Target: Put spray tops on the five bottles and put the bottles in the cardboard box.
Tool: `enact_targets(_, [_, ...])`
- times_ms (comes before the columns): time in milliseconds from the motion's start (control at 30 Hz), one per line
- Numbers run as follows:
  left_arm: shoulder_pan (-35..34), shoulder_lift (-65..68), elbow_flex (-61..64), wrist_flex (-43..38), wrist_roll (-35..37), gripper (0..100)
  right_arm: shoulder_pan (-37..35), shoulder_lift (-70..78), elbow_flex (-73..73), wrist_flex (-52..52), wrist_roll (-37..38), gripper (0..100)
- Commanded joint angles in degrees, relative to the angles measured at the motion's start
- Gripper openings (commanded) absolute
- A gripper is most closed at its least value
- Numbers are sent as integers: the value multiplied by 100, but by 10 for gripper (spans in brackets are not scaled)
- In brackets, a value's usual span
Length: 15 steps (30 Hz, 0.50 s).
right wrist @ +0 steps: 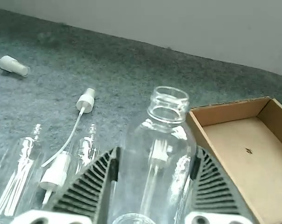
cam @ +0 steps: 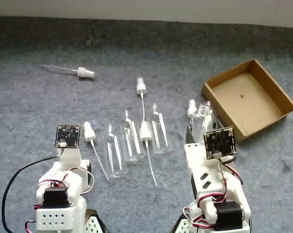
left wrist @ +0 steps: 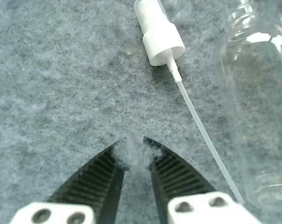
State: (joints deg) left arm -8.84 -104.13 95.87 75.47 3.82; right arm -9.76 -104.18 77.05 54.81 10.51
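My right gripper point(right wrist: 156, 156) is shut on a clear, open-necked bottle point(right wrist: 162, 135), held neck up beside the cardboard box point(cam: 227, 77). In the high view that bottle point(cam: 202, 119) stands just left of the box, with a white spray top point(cam: 191, 108) beside it. Three clear bottles point(cam: 132, 141) lie side by side mid-table. Between and beside them lie two spray tops with long tubes point(cam: 89, 132) point(cam: 145, 132). My left gripper point(left wrist: 132, 142) hovers low over the carpet, shut and holding nothing, close to a spray top point(left wrist: 158, 35) and a lying bottle point(left wrist: 257, 93).
Two more spray tops lie farther back, one at the far left point(cam: 86, 73) and one in the middle point(cam: 141, 86). The box's floor point(right wrist: 253, 154) holds nothing. Grey carpet point(cam: 40, 111) covers the table.
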Motion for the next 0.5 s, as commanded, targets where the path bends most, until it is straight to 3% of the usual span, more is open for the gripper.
enact_targets(0, [-48, -48, 127, 18, 70, 5, 48, 57, 198, -602, 0, 135])
enact_targets(467, [-48, -48, 127, 18, 70, 5, 31, 57, 1349, -1437, -9, 135])
